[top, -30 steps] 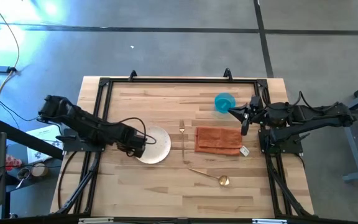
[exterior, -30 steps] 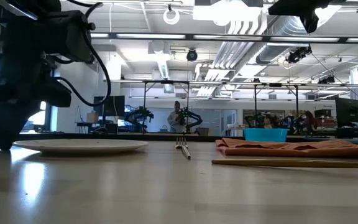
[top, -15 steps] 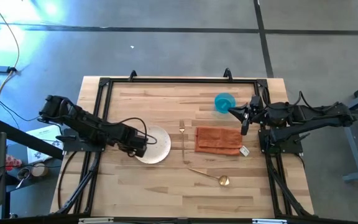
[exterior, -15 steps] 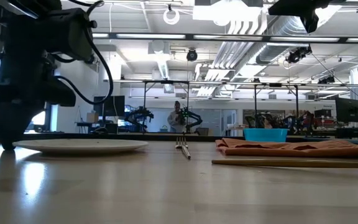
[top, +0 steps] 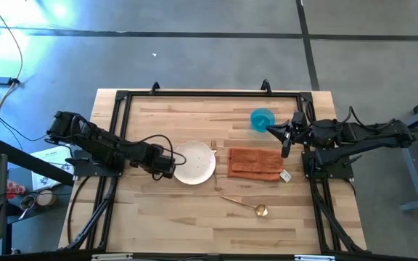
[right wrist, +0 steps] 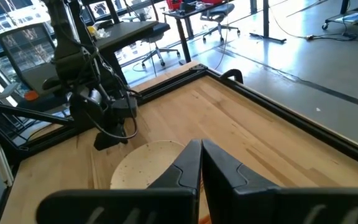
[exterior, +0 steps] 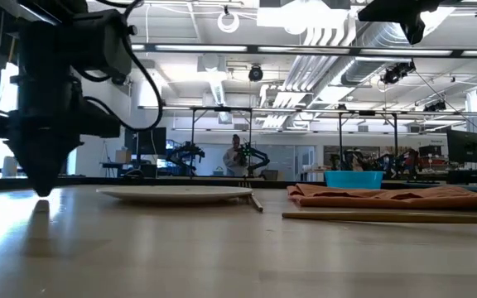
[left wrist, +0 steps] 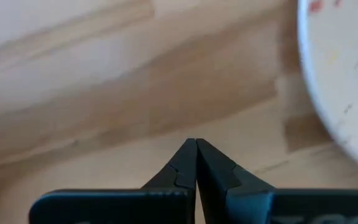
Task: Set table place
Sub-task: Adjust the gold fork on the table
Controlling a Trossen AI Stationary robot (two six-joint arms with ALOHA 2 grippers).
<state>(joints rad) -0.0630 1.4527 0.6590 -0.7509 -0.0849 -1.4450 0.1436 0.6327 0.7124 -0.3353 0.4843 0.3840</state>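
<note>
Sitting low on the counter (top: 194,210), the left pincer (top: 170,167) is seen clenched with nothing in it, its two dark fingers (left wrist: 179,171) pressed tip to tip just above the wood. The speckled white plate (top: 195,163) is found right beside that pincer, on the side toward the middle of the counter, and whether the tips actually touch its rim can't really be told from above. From the low camera the plate (exterior: 175,194) is shown lying flat, with the left pincer (exterior: 43,190) pointing straight down next to it. The gold fork (top: 214,147) is mostly tucked under the plate's far edge, only bits poking out. Past that, the rust-orange napkin (top: 255,163) is laid flat with its tag at one corner, and the gold spoon (top: 247,205) is set at an angle nearer the front rail. The right pincer (top: 278,135) is parked up off the counter at the right side, also clenched and holding nothing, with the small blue bowl (top: 262,119) just beside its tip and the napkin just below it.
</note>
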